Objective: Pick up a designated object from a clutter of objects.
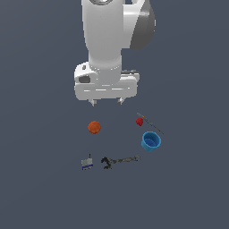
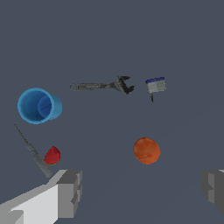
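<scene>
The tool [image 1: 106, 102] hangs above the table [image 1: 40, 188] with its fingers spread wide, gripping nothing. The orange ball [image 1: 94, 127] lies below it, apart from the rest — with the ball as centre in the exterior view, the blue cup [image 1: 151, 141] sits near 4 o'clock, the dark wrench [image 1: 119, 160] near 5, and the small grey-blue box [image 1: 87, 163], perhaps upright, near 6.
</scene>
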You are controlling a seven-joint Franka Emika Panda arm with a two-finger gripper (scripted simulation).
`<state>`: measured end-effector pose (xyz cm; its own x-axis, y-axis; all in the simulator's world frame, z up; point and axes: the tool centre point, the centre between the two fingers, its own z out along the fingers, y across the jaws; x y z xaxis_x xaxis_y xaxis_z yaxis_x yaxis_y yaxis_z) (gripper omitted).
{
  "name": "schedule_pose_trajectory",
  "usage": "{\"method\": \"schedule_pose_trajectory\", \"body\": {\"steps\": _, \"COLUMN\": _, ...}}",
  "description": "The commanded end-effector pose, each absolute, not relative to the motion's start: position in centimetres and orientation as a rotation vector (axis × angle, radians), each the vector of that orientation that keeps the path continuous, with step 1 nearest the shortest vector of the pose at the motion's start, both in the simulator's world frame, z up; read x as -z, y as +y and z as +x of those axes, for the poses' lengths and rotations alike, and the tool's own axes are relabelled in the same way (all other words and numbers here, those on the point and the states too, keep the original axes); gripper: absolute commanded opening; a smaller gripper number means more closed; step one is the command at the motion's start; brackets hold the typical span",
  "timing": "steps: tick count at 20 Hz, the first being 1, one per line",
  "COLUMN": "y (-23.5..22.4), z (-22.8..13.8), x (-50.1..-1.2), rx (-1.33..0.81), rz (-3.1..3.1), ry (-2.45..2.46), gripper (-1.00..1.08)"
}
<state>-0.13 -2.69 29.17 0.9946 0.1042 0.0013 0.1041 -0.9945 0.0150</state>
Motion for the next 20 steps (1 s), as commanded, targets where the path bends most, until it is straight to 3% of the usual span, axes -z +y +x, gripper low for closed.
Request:
{"method": "schedule_pose_trajectory", "body": {"steps": 1, "y": -3.2, "z": -0.1, "x": -28.1, "rx": -0.002, "rz": 3.121, "ry": 0.225, "gripper": 1.0}}
{"method": "schedule_pose_trajectory", "body": {"steps": 20, "y": -7.7, "z": -1.8, "x": -18.0, "rx": -0.003, "rz": 3.039, "ry": 0.801, "gripper": 1.0}}
